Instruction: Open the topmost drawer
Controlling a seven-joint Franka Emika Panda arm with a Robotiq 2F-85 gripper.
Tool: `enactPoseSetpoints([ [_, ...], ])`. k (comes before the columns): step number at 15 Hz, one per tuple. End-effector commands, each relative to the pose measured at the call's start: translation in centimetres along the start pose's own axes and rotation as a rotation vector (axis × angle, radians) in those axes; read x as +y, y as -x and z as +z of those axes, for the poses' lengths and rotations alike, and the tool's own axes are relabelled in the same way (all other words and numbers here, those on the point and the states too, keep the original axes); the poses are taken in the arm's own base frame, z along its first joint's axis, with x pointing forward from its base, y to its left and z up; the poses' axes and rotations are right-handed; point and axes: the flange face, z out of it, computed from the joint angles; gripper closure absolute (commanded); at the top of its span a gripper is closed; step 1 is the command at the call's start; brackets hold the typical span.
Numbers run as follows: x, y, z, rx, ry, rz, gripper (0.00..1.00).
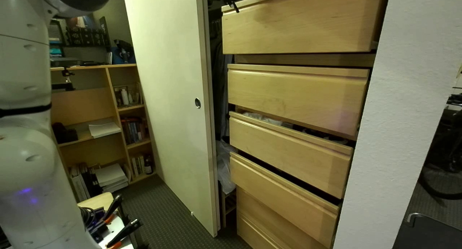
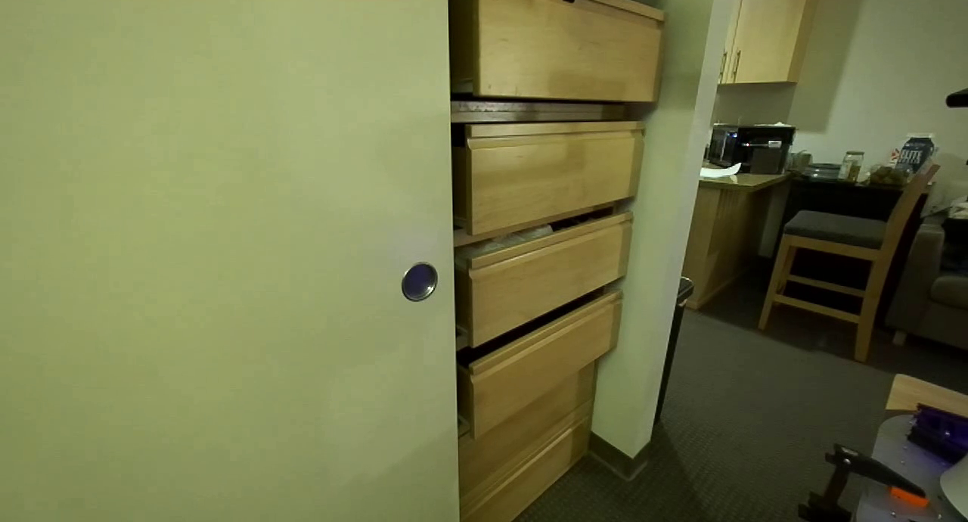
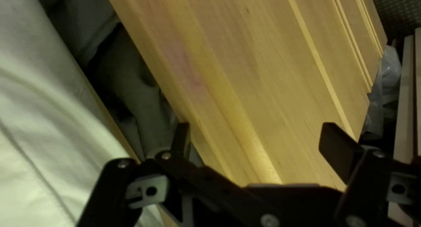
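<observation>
Straddling the front of the topmost drawer (image 1: 299, 29), the gripper (image 3: 256, 135) has its fingers (image 3: 339, 151) spread wide, gripping nothing. In an exterior view the drawer sits upper right of frame, partly out. Wrist view: one finger by the inner edge, near centre; the other over the outer face, right side; can't tell contact. Likely reason: no handle visible, so the inside lip is the pull point. Dark cloth (image 3: 139, 102) behind it could snag.

The wrist view's bottom edge cuts through the gripper (image 3: 255, 135); in both exterior views the top edge hides most of it and crops the topmost drawer (image 1: 299, 27).
</observation>
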Motion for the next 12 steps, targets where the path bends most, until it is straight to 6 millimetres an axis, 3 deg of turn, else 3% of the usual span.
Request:
enactPoseSetpoints([
  [1,0.15,0.24,0.57,0.013,-0.036,-0.051,0.00],
  [12,-0.05,-0.41,0.77,-0.014,0.007,-0.108,0.00],
])
